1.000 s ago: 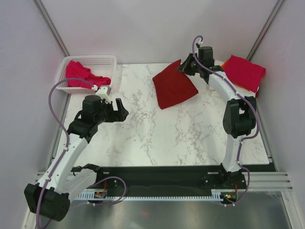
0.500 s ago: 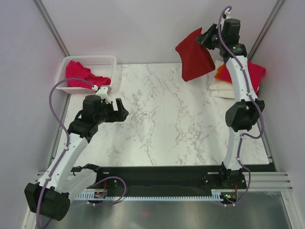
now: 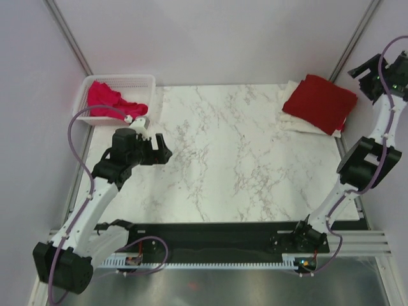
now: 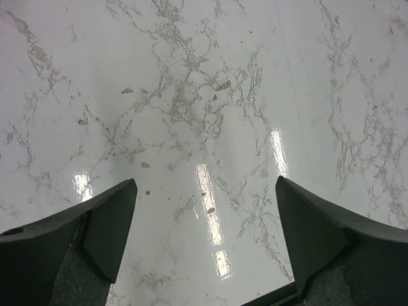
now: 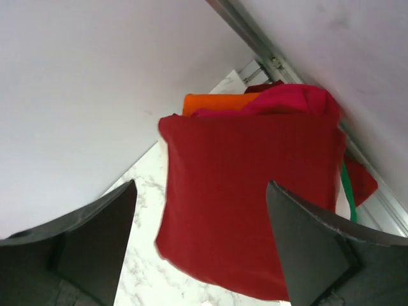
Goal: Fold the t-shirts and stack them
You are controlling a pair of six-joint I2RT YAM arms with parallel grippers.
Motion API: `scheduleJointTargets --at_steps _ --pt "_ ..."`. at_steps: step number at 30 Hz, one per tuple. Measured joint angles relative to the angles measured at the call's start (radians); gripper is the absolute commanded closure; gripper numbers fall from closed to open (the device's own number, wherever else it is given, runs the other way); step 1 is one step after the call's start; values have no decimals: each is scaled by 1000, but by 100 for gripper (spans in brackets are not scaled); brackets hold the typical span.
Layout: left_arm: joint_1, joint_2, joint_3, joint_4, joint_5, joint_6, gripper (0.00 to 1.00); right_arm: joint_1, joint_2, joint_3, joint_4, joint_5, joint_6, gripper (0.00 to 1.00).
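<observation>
Folding appears complete on the dark red t-shirt (image 3: pixel 320 104), which is laid flat on top of a stack at the far right corner of the tabletop (image 3: pixel 223 166). Beneath it, a cream-white t-shirt (image 3: pixel 298 122) is exposed along the stack's near-left edge. In the right wrist view an orange t-shirt (image 5: pixel 213 102) and a pink-magenta t-shirt (image 5: pixel 290 99) are seen showing from under the dark red one along its upper edge. The right end effector (image 3: pixel 365 68) is held raised beyond the stack, close to the right wall; its fingers (image 5: pixel 83 242) are spread wide and nothing is gripped between them. The left end effector (image 3: pixel 160 148) is held over bare marble on the left part of the tabletop, its jaws likewise parted and empty. A second pink-magenta t-shirt (image 3: pixel 105 99) is seen crumpled inside the white mesh basket (image 3: pixel 143 80) at the far left corner.
</observation>
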Motion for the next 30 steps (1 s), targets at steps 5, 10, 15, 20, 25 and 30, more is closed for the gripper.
scheduleJointTargets --at_steps 5,10,15,20,25,30 --pt "0 0 0 0 0 0 3 0 -48 -99 4 61 -60 2" --pt "0 0 0 0 0 0 4 7 -91 -150 -37 109 -42 2" --pt "0 -1 0 -2 0 0 3 7 -171 -213 -91 165 -36 2" --pt "0 -1 0 -2 0 0 3 7 -294 -276 -97 201 -35 2" --pt "0 -1 0 -2 0 0 3 51 -433 -359 -74 219 -45 2" --pt "0 -9 0 -2 -2 0 4 197 -569 -473 -8 211 -55 2"
